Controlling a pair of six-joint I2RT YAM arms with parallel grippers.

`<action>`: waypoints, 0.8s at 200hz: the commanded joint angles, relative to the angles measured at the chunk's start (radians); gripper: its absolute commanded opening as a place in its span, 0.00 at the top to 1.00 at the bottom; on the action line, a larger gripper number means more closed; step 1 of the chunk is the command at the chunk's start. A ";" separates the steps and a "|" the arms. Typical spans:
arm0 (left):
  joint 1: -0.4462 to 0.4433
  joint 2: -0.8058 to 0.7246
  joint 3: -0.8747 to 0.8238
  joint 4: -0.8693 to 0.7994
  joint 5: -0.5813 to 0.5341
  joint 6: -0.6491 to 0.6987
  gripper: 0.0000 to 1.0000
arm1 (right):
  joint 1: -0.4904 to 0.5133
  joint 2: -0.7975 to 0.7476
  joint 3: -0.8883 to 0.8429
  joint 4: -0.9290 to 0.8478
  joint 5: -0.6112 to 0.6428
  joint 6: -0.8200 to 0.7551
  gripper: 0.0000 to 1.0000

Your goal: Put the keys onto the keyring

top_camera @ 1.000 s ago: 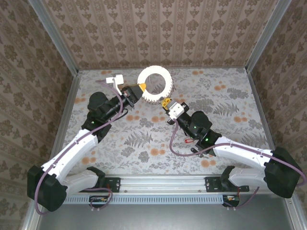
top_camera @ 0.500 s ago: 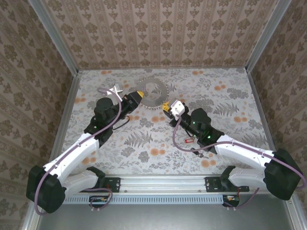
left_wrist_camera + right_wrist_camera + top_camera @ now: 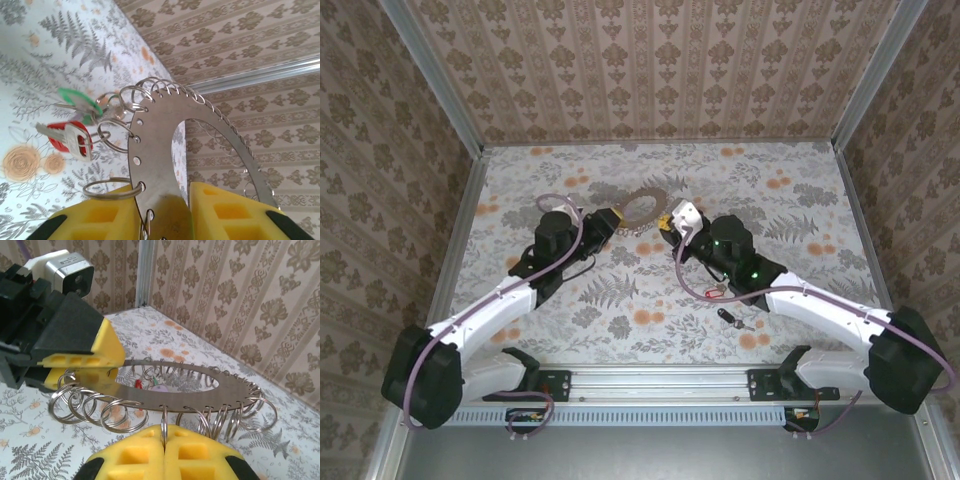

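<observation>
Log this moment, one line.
left gripper: opening around keyring | right gripper: shut on keyring rim | green key, red key: on keyring | black key: loose on table

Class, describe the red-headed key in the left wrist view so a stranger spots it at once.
Find the keyring, the flat metal disc between the fingers of the left gripper. Two keys hang on wire loops off its left edge. The red-headed key is the lower one; the green-headed key sits above it.
</observation>
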 commanded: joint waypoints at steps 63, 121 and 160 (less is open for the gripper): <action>-0.022 0.002 -0.041 -0.086 0.067 0.052 0.45 | -0.040 0.129 0.188 -0.299 -0.104 0.020 1.00; -0.025 -0.064 -0.166 -0.148 0.067 0.054 0.26 | -0.078 0.155 0.109 -0.266 -0.276 -0.065 1.00; -0.030 -0.213 -0.182 -0.258 0.036 0.219 0.24 | -0.094 0.154 0.080 -0.250 -0.451 -0.140 1.00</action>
